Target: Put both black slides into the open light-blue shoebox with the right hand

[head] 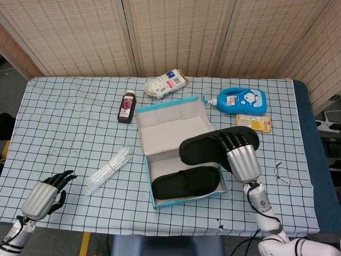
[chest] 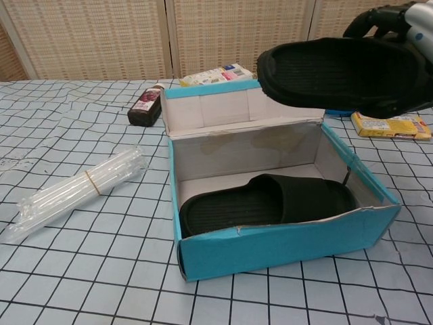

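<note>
My right hand (head: 241, 153) grips a black slide (head: 205, 148) and holds it in the air above the right side of the open light-blue shoebox (head: 151, 182). In the chest view that slide (chest: 338, 74) hangs sole-down over the box's back right corner, with my right hand's fingers (chest: 385, 17) curled over its far end. The other black slide (head: 185, 182) lies flat inside the shoebox (chest: 284, 247), toward its front. My left hand (head: 47, 194) rests near the table's front left corner, holding nothing, fingers apart.
A bundle of clear tubes (head: 109, 169) lies left of the box. Behind the box stand a dark bottle (head: 127, 108), a snack bag (head: 165, 84), a blue bottle (head: 241, 100) and a yellow packet (head: 253, 123). The box lid (head: 173, 127) stands open at the back.
</note>
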{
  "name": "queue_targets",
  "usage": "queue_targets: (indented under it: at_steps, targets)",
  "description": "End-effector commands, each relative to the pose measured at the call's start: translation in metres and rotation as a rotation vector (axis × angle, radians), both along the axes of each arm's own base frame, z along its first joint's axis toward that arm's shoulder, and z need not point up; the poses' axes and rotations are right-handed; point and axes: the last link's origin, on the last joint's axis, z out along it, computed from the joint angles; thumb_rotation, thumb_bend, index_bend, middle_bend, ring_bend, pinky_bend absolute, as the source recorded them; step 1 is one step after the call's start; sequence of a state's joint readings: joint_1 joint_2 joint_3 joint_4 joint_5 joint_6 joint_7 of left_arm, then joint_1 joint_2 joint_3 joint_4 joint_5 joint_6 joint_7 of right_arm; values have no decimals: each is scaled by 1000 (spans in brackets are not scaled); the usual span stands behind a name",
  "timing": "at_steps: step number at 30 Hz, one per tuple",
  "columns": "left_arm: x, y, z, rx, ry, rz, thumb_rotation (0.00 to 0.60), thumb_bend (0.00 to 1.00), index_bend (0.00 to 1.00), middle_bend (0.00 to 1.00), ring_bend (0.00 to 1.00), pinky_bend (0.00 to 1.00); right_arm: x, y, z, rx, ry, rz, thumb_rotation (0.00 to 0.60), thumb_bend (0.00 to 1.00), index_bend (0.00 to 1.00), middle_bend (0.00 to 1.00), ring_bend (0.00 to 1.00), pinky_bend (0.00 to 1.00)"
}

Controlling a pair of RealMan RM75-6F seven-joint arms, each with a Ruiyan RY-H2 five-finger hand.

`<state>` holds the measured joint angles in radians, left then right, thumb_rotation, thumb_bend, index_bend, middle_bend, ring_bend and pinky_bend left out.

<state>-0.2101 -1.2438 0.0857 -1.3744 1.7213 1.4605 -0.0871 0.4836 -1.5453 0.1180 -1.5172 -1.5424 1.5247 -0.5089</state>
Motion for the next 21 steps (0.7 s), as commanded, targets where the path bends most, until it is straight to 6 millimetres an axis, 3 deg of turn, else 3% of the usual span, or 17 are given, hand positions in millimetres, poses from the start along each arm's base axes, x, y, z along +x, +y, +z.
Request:
queue_targets:
  at_steps: [1,9,21]
  targets:
    - [-1,0,1,2,0,1,600,712,212,135,229,451,21,-7,-12,41,-38,43,600,0,518,549,396,458]
    - [0,0,2,7,-6,-1,600,713,212,135,229,451,42,-13,-42,123,-56,42,600,0,518,549,396,458]
    - [1,0,4,9,-9,-8,600,712,212,135,229,451,27,-5,-77,223,38,12,600,0,518,549,396,458]
